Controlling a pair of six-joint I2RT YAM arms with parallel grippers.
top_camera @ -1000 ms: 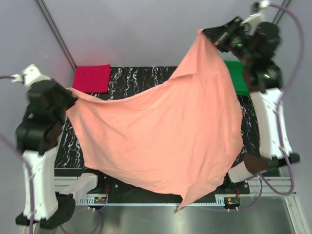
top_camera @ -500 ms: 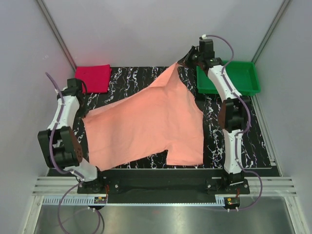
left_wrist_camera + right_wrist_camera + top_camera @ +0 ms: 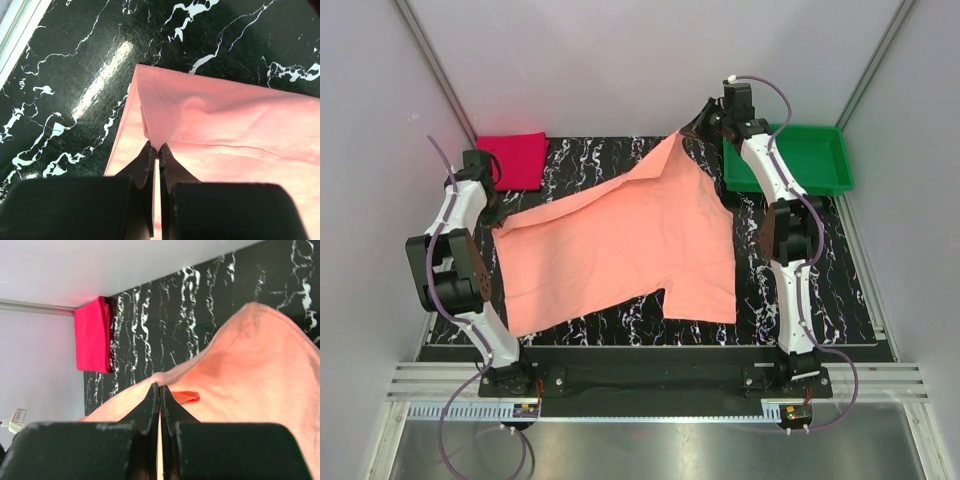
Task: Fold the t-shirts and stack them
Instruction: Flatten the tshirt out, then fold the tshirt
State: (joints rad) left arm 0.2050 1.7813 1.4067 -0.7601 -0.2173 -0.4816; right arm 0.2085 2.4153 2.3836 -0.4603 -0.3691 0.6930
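Observation:
A salmon-pink t-shirt point(image 3: 620, 245) lies spread across the black marbled table point(image 3: 580, 155). My left gripper point(image 3: 492, 212) is shut on the shirt's left corner, low at the table; in the left wrist view the cloth point(image 3: 220, 130) is pinched between the fingertips point(image 3: 158, 148). My right gripper point(image 3: 698, 125) is shut on the shirt's far corner at the back, near the green tray; the right wrist view shows the cloth point(image 3: 250, 355) bunched at the fingertips point(image 3: 159, 386). A folded red t-shirt point(image 3: 510, 160) lies at the back left and also shows in the right wrist view point(image 3: 92, 335).
A green tray point(image 3: 815, 160) stands at the back right beside my right arm. Grey walls close in the back and both sides. A metal rail point(image 3: 650, 380) runs along the near edge.
Both arms have come down from holding the shirt high in the air. The shirt now lies spread on the table. In the last half second it has flattened slightly and shifted a little.

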